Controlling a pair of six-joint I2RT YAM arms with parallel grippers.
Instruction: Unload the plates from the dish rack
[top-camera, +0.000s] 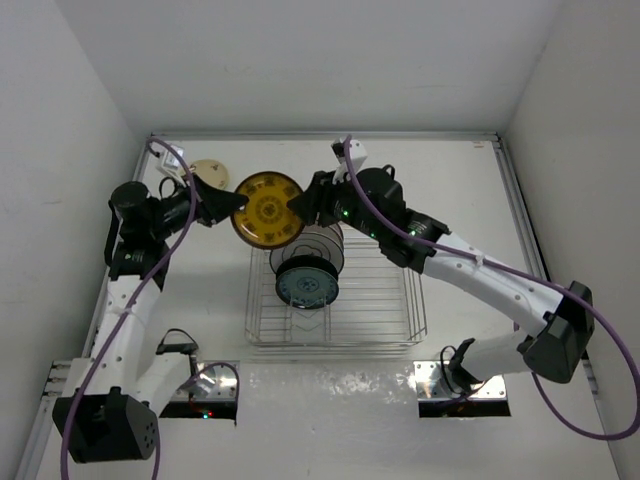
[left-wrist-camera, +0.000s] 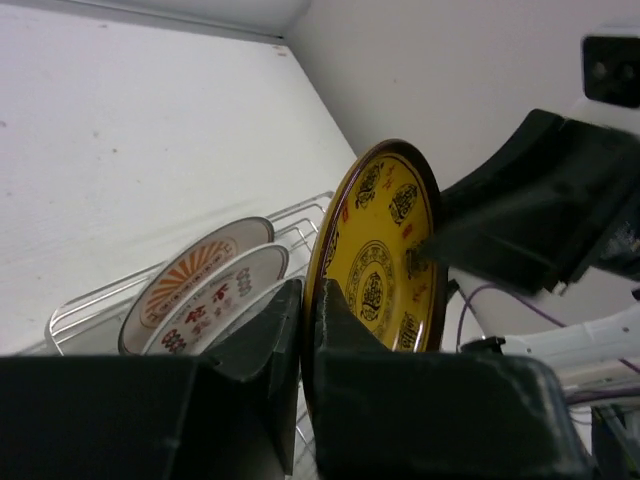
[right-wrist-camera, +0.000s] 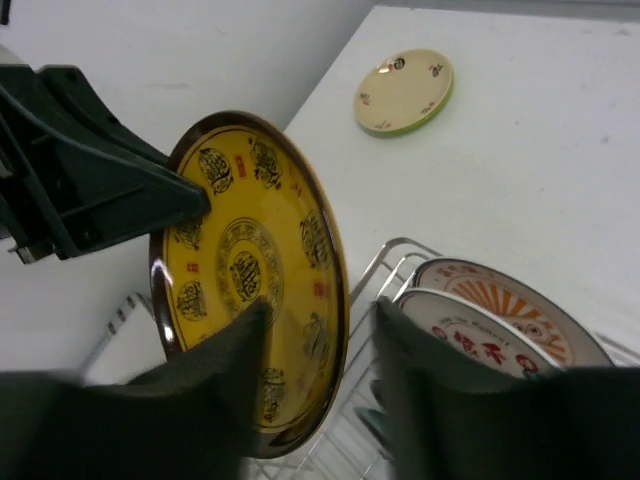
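Observation:
A yellow plate with black patterns and a dark rim (top-camera: 268, 208) hangs upright above the back left of the dish rack (top-camera: 400, 310). My left gripper (top-camera: 237, 203) is shut on its left rim; the left wrist view shows both jaws clamped on the rim (left-wrist-camera: 305, 310) of the plate (left-wrist-camera: 385, 260). My right gripper (top-camera: 297, 205) is open, its fingers straddling the plate's right edge (right-wrist-camera: 315, 330), with a gap on the far side. Several plates stand in the rack: a teal-patterned one (top-camera: 305, 285) and white ones with red-orange pattern (right-wrist-camera: 500, 300).
A cream plate with a lime green rim (top-camera: 208, 172) lies flat on the table at the back left, also in the right wrist view (right-wrist-camera: 403, 92). White walls close in the table at the left, back and right. The rack's wire edge (left-wrist-camera: 90, 300) lies under the held plate.

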